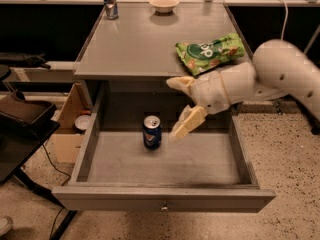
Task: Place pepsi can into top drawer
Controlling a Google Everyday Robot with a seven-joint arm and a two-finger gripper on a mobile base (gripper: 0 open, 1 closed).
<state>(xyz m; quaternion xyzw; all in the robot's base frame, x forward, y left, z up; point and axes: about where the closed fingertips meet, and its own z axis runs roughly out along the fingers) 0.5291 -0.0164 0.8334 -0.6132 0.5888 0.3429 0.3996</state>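
**Inspector:** Location of the item?

**Assessor:** The pepsi can [152, 132] stands upright on the floor of the top drawer [165, 196], left of centre and towards the back. The drawer is pulled fully open. Nothing touches the can.

**Inspector:** The hand?

**Assessor:** The hand [175, 109] hangs just right of the can and apart from it, in front of the edge of the surface [145, 44]. Its two fingers are spread wide and hold nothing. The lower fingertip looks level with the can's middle.

**Inspector:** Step in hand, and how to do it well?

**Assessor:** In my judgement the placing is as good as done, and what remains is clearing the hand. Draw it away to the right and towards the drawer front, never leftwards, so that the lower finger cannot clip the can. It can be raised now, as the upper finger is not under the surface edge.

**Inspector:** The surface?

**Assessor:** A taller blue-and-silver can [109, 1] at the back left, a pale bowl [164, 3] at the back centre, and a green snack bag [210, 51] at the right edge, close above the arm [280, 69].

**Inspector:** The room?

**Assessor:** Dark furniture [22, 115] at the left, a cardboard box [67, 129] against the drawer's left side, and speckled floor [290, 159] to the right.
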